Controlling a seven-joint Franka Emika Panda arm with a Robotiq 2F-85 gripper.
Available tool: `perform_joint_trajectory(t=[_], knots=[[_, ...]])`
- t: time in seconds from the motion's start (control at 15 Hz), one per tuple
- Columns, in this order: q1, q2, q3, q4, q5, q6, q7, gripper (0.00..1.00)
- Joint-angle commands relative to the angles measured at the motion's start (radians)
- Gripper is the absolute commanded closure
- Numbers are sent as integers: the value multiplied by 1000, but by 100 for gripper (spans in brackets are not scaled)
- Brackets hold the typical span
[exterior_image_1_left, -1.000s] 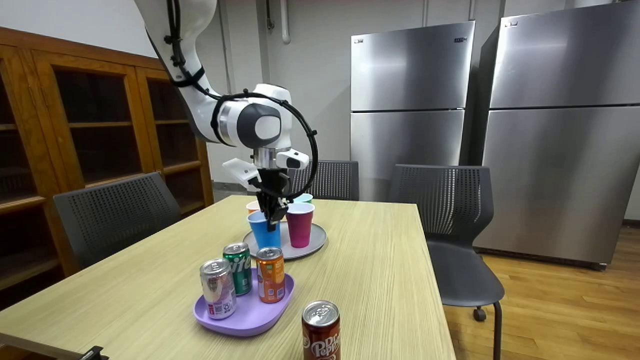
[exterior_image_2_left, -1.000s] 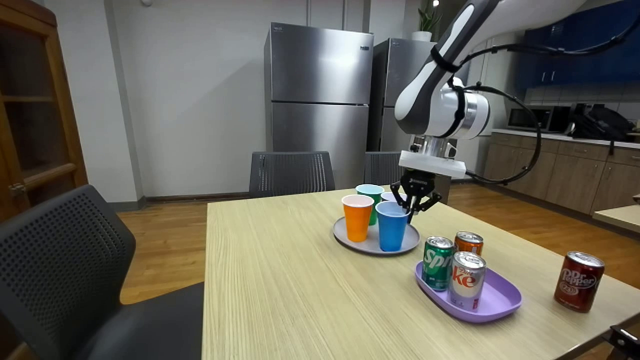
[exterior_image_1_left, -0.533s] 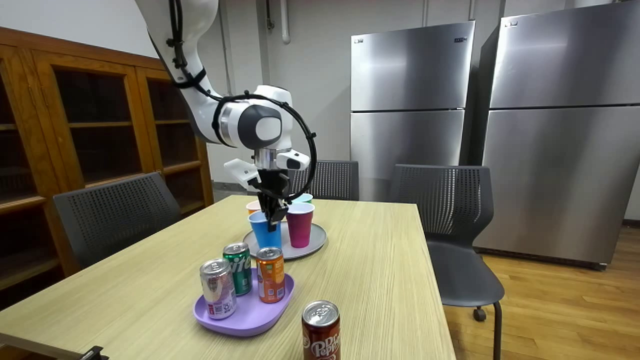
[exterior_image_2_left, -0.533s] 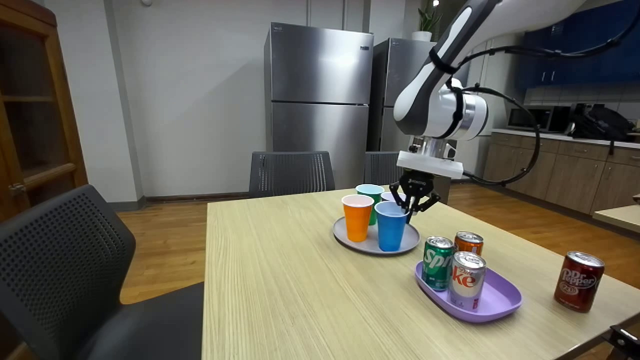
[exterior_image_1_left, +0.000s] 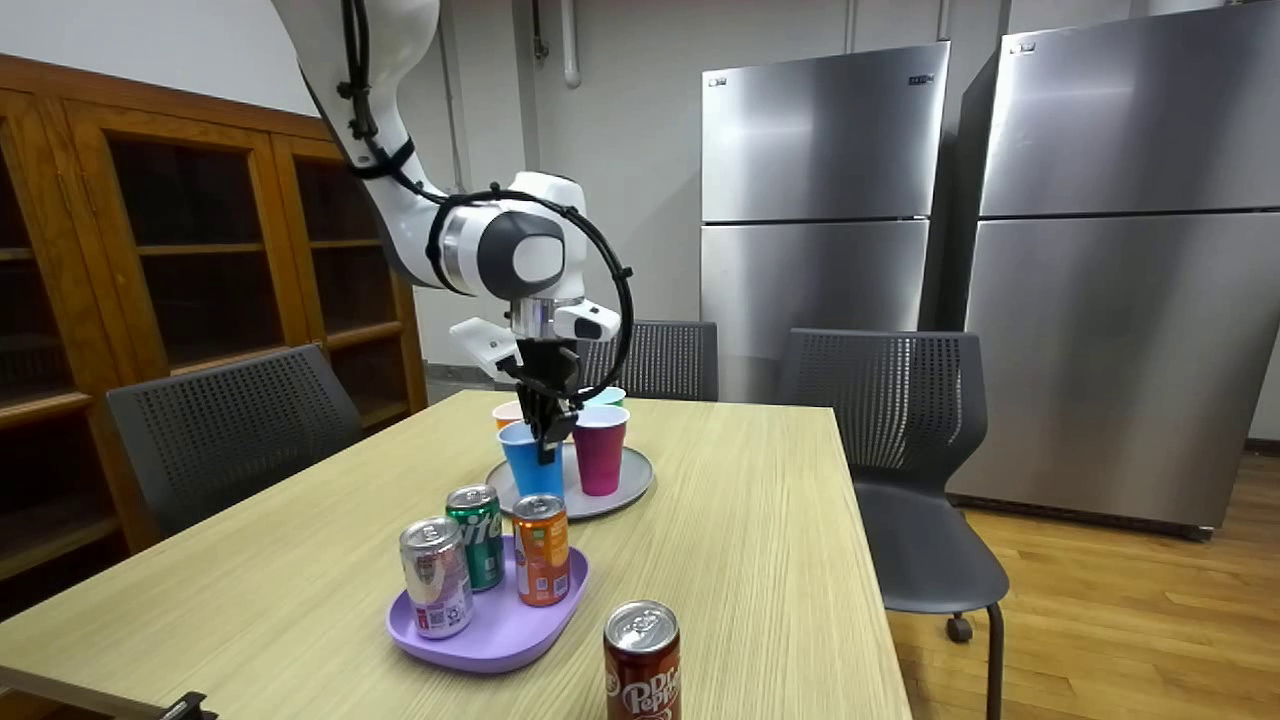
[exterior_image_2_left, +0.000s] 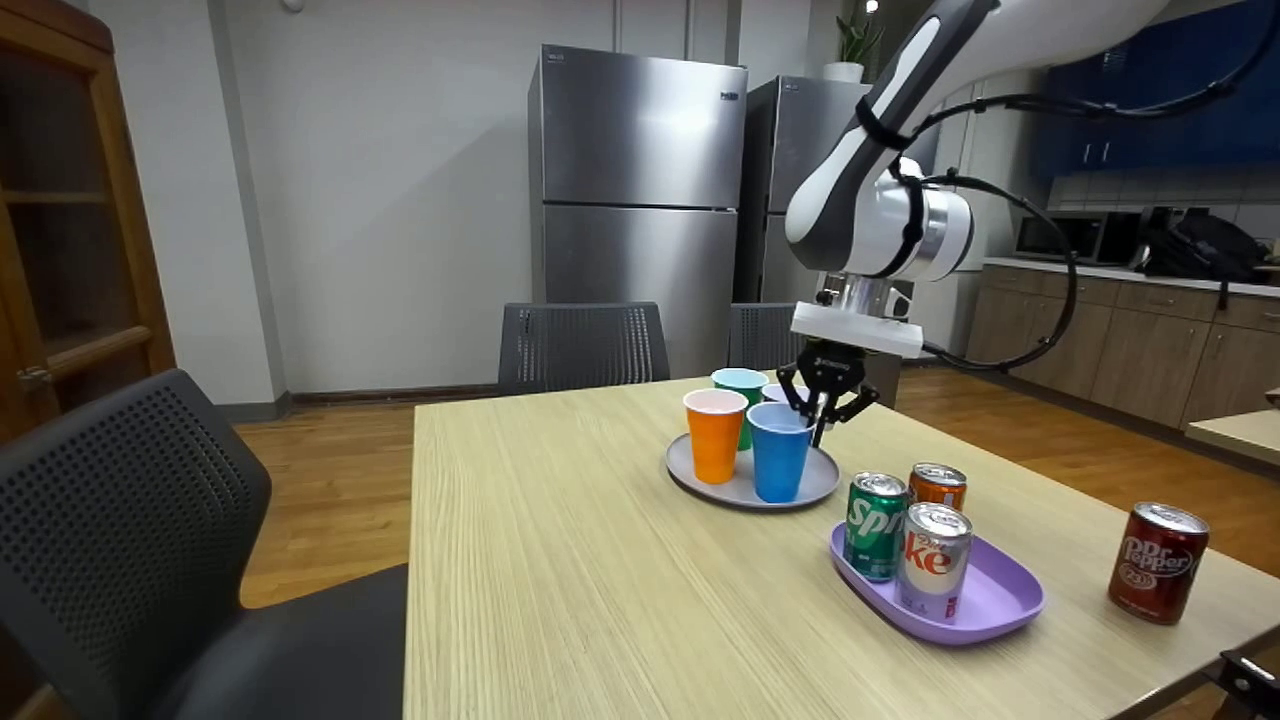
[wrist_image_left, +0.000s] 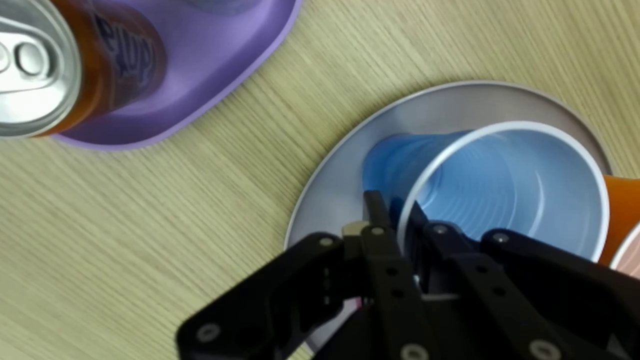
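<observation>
End effector (wrist_image_left: 396, 206), bottom center of the wrist view, looks closed on the rim of the blue cup (wrist_image_left: 490, 175), one fingertip inside and one outside; the cup is right of center on the gray plate (wrist_image_left: 325, 205). We read the step in hand as the start of a release, and reckon the next move calls for opening the fingers, the cup left standing on the plate. Farther out, upper left: orange can (wrist_image_left: 40, 70) in the purple tray (wrist_image_left: 210, 55) on the table (wrist_image_left: 200, 225).
</observation>
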Motion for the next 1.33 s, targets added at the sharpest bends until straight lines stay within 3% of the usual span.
perform_joint_trajectory(t=[0.0,0.53,1.27], knots=[[-6,12,9,29,20,-22,16,57],[-7,-12,9,7,26,-16,12,0],[-11,-155,0,-143,42,36,0,0]])
